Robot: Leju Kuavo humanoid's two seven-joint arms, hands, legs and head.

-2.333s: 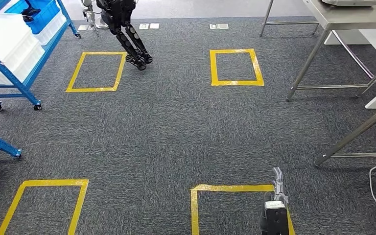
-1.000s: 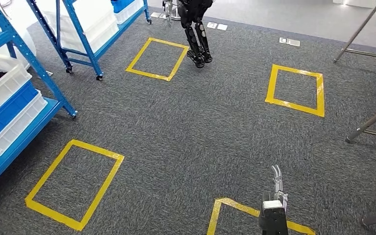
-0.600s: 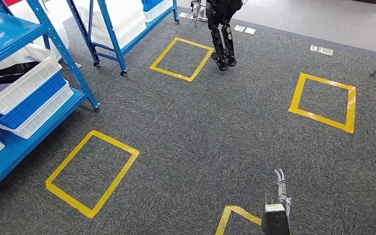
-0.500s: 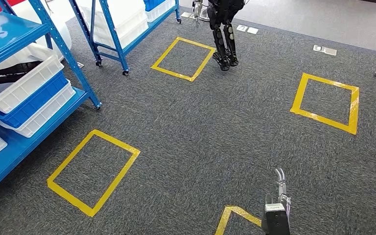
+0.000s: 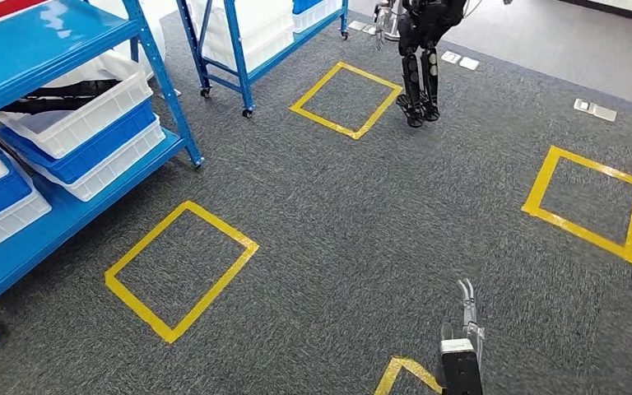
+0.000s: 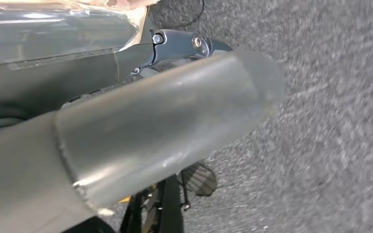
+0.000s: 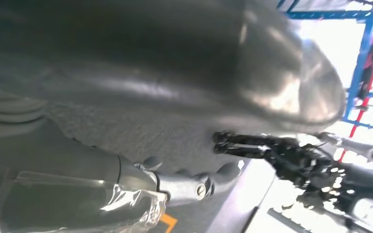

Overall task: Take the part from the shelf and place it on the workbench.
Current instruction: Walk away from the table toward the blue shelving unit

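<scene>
A long black part (image 5: 59,94) lies in a white bin (image 5: 90,119) on the blue shelf (image 5: 45,239) at the left of the head view. Low in that view my right hand (image 5: 466,322) hangs over the grey carpet, fingers straight and apart, holding nothing. The right wrist view has the same hand (image 7: 175,121) close up, its thick thumb (image 7: 252,68) and fingers (image 7: 189,184) bare. In the left wrist view my left hand (image 6: 141,121) hangs beside my leg with nothing in it. Both hands are far from the shelf.
Blue and white bins are stacked under the part's bin. A second blue shelf unit (image 5: 239,49) on wheels stands further back. Another black robot (image 5: 421,58) stands beyond it. Yellow tape squares (image 5: 220,223) (image 5: 322,122) (image 5: 577,235) mark the carpet.
The camera has turned left: the near shelf has come in large at the left and the workbench legs have left at the right. My right hand hangs as before.
</scene>
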